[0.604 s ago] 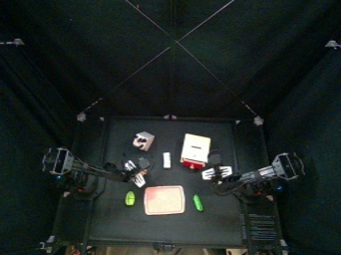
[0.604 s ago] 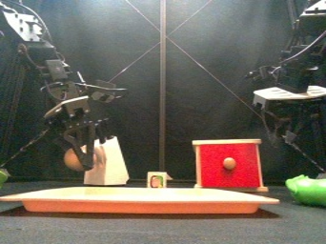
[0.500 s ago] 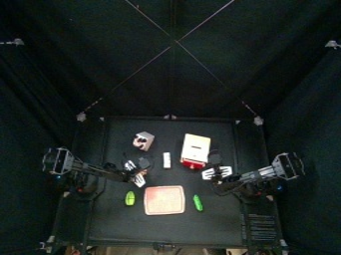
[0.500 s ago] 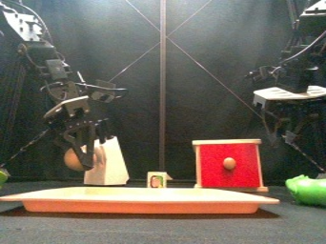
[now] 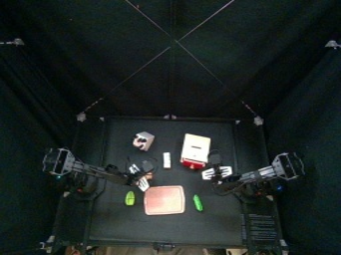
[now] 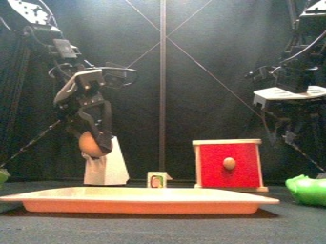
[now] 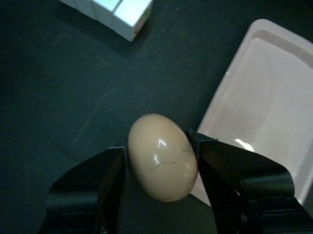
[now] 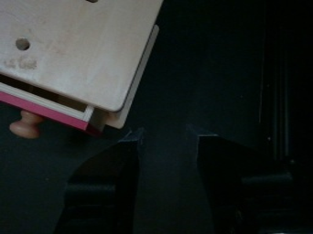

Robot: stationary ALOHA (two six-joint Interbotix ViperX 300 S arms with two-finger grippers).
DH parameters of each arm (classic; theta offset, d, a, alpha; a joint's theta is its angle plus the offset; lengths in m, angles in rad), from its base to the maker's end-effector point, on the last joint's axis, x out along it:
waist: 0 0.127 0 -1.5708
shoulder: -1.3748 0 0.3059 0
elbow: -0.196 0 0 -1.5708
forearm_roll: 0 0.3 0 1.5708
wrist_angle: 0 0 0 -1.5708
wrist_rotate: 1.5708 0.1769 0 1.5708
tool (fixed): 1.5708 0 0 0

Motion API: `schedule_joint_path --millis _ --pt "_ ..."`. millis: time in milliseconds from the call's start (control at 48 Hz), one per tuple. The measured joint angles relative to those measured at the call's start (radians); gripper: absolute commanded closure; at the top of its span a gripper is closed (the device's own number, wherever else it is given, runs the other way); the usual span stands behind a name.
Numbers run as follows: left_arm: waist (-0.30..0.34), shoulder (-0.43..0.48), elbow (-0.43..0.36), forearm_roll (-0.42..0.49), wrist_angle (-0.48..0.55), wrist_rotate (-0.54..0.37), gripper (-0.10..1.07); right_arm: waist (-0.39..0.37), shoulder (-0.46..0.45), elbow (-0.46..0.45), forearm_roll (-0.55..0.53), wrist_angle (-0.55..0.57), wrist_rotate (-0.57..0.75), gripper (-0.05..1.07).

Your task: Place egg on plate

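My left gripper [image 6: 91,145] is shut on a tan egg [image 7: 163,156] and holds it above the table, just behind the plate's far left corner. The egg also shows in the front view [image 6: 91,144]. The salmon-pink plate [image 5: 166,201] lies flat at the table's front middle; it also shows in the front view [image 6: 140,199] and in the left wrist view [image 7: 263,91]. In the top view my left gripper [image 5: 142,183] is at the plate's far left corner. My right gripper [image 5: 213,173] hangs right of the plate, empty; its jaws stand well apart in the right wrist view [image 8: 166,146].
A cream-and-red box with a knobbed drawer [image 6: 228,164] stands behind the plate, right of the middle. A white upright item [image 6: 107,168] and a small cube [image 6: 155,179] stand behind the plate. Green objects lie at each side of the plate [image 5: 197,202] [image 5: 130,198].
My left gripper has moved right, up and toward the front with the egg, closer to the plate. The right arm has not moved.
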Motion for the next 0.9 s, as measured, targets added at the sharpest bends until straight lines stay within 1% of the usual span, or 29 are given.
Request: schedule_joint_path --millis 146,292,417,542,729,896 --pt "-0.011 0.04 -0.038 -0.109 -0.035 -0.003 0.16 0.0 0.0 0.0 0.0 0.0 0.0 0.24" --pt "-0.02 0.081 -0.067 -0.261 -0.086 -0.008 0.16 0.002 0.0 0.002 0.0 0.0 0.0 0.24" --pt "-0.035 0.103 -0.086 -0.353 -0.135 -0.009 0.18 0.002 0.0 0.002 0.0 0.0 0.0 0.24" --pt "-0.044 0.129 -0.109 -0.4 -0.196 -0.011 0.2 0.002 0.0 0.002 0.0 0.0 0.0 0.24" --pt "-0.044 0.183 -0.141 -0.416 -0.29 -0.011 0.21 0.002 0.0 0.003 0.0 -0.002 0.0 0.24" --pt "-0.052 0.235 -0.172 -0.443 -0.334 -0.011 0.21 0.002 0.002 0.003 0.0 0.0 0.0 0.24"
